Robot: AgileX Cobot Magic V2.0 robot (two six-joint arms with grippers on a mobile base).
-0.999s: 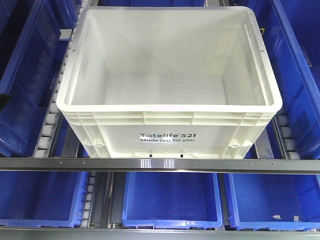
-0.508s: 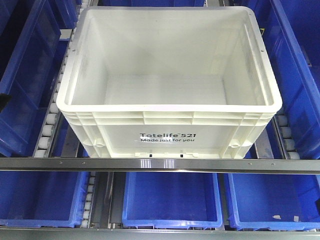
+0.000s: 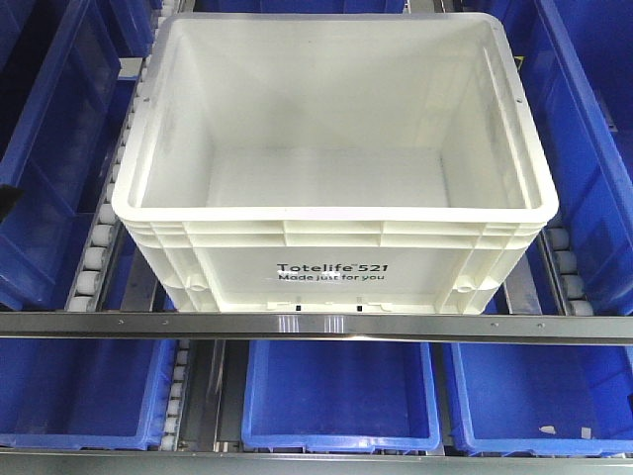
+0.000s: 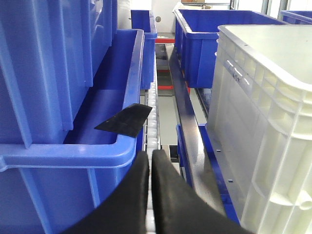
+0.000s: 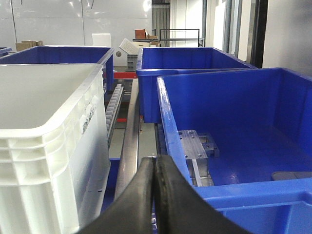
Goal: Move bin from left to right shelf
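The large white bin (image 3: pixel 336 267), empty and printed "Totelife 521", stands on the roller lanes of the right shelf (image 3: pixel 94 259) just behind its silver front rail (image 3: pixel 495 327). The tip of my right gripper just shows at the right edge of the front view. In the left wrist view my left gripper (image 4: pixel 150 158) is shut with nothing in it, low over a roller lane, with the bin's ribbed wall (image 4: pixel 263 136) to its right. In the right wrist view my right gripper (image 5: pixel 154 163) is shut and holds nothing, with the bin (image 5: pixel 48 146) to its left.
Blue bins (image 3: pixel 341 391) fill the lower row and flank the white bin on both sides. A blue bin (image 4: pixel 73 156) with a black flap (image 4: pixel 124 119) is close left of my left gripper. A blue bin (image 5: pixel 253 195) holding a metal block (image 5: pixel 200 146) is close right of my right gripper.
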